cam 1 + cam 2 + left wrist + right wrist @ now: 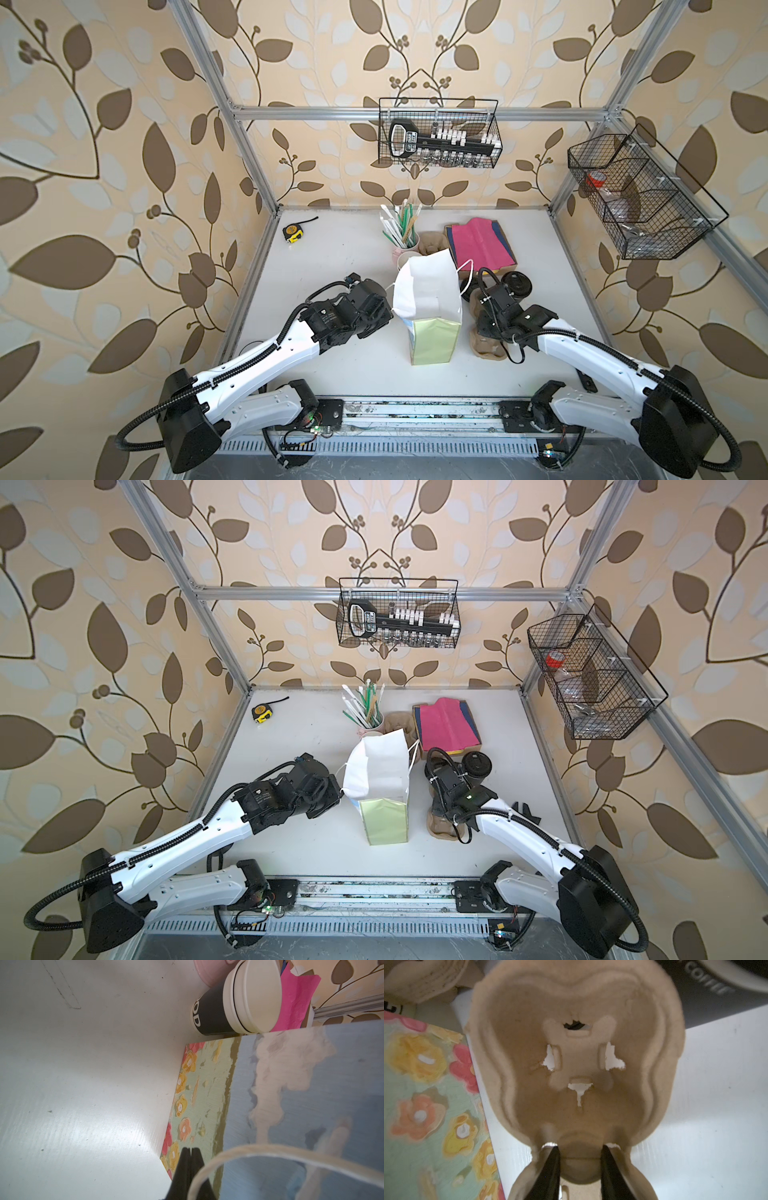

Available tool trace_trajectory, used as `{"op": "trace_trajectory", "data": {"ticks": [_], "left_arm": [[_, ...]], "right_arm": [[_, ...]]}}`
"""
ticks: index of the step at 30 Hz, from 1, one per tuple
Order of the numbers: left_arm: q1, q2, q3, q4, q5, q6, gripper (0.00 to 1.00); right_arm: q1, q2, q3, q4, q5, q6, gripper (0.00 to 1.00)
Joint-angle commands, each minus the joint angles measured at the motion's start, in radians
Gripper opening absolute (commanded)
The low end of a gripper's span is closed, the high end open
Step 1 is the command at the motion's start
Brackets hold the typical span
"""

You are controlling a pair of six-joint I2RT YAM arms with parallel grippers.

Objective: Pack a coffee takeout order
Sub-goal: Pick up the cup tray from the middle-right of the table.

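We judge pickup underway: our right tool [579,1153] straddles the centre ridge of the pulp cup carrier [575,1064], mid-desk [332,257] beside the gift bag [428,291], grip unclear; left tool [190,1150] closed; next needs a firm pinch, level lift.

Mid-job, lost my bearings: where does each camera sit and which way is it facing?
Top views: high above the robot's base, looking down at the table and back wall; both arms show.
Left wrist: on the left arm, facing the bag's painted side; left gripper shows.
Right wrist: on the right arm, looking down into the carrier; right gripper astride its ridge.
Shared: all four views show the bag.
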Motion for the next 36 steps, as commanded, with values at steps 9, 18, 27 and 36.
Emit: {"op": "trace_trajectory", "data": {"ticks": [9,18,27,36], "left_arm": [[-0.016,0.011,0.035,0.014,-0.026,0.0,0.0],[-0.031,0.025,0.065,0.023,-0.04,0.003,0.0],[-0.052,0.04,0.08,0.041,-0.056,-0.001,0.0],[-0.067,0.053,0.12,0.035,-0.093,-0.003,0.0]], "right_arm": [[0.031,-0.212,0.11,-0.212,0.081,0.014,0.28],[0.154,-0.286,0.358,-0.416,0.207,0.05,0.29],[0.254,-0.294,0.633,-0.55,0.304,0.065,0.29],[0.279,-0.237,0.889,-0.592,0.285,0.022,0.29]]}}
